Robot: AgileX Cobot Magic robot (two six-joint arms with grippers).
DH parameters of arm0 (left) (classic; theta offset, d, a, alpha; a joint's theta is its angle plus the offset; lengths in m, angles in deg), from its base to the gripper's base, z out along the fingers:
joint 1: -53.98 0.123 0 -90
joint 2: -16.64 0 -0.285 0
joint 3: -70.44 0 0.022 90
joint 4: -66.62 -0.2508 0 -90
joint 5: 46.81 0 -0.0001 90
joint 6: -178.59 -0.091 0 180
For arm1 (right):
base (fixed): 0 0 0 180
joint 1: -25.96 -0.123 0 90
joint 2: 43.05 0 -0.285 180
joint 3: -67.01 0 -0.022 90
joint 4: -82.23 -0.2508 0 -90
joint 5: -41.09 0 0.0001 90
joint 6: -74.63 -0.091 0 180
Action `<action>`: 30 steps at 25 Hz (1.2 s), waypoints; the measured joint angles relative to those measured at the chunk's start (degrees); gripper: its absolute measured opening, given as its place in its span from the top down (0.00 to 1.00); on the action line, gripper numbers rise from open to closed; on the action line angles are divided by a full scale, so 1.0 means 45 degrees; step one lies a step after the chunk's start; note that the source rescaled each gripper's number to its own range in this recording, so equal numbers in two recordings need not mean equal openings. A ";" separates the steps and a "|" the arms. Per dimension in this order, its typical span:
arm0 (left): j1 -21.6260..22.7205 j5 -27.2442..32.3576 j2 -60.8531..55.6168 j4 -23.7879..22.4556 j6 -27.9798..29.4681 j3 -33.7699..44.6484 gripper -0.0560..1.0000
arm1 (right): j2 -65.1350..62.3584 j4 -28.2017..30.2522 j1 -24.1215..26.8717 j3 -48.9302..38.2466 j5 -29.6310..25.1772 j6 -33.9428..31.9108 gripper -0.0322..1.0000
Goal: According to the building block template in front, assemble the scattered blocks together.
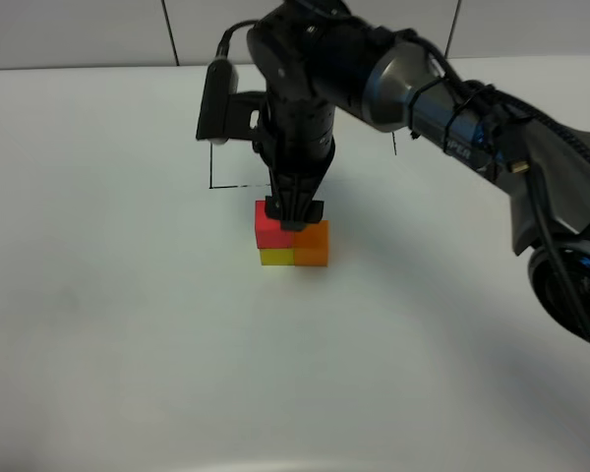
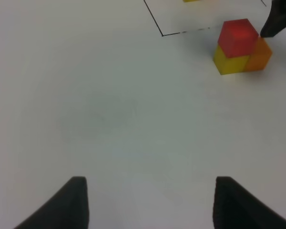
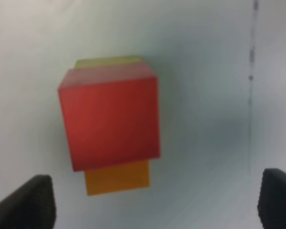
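Blocks: red block (image 1: 269, 225) sits on the yellow block (image 1: 275, 257), with the orange block (image 1: 312, 244) touching alongside, centre of the overhead frame on the tabletop (image 1: 128, 324).
Right tool (image 1: 294, 209): directly above the stack, touching or just over the red block's top; its fingers (image 3: 35, 202) are spread wide, gripping nothing.
Left tool (image 2: 148, 202): released, well apart (stack lies toward its upper right).
Nearer arm: right.
Template: mostly hidden behind the arm; only its black lines (image 1: 238, 185) show.
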 joint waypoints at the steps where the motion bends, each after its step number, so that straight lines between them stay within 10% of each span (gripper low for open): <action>1: 0.0000 0.0000 0.0000 0.0000 0.0000 0.0000 0.58 | -0.0187 -0.0130 0.0186 -0.0039 -0.0010 -0.0573 0.26; 9: 0.0000 0.0000 0.0000 0.0000 0.0000 0.0000 0.58 | -0.2517 -0.0622 0.1826 -0.4309 0.0253 -0.4102 0.25; 17: 0.0000 0.0000 0.0000 0.0000 0.0000 0.0000 0.58 | -0.6570 -0.0912 0.3286 -0.9965 0.3567 -0.6475 0.25; 30: 0.0000 0.0000 0.0000 0.0000 0.0000 0.0000 0.58 | -0.9274 0.0707 0.4405 -1.0658 0.3400 -0.8860 0.25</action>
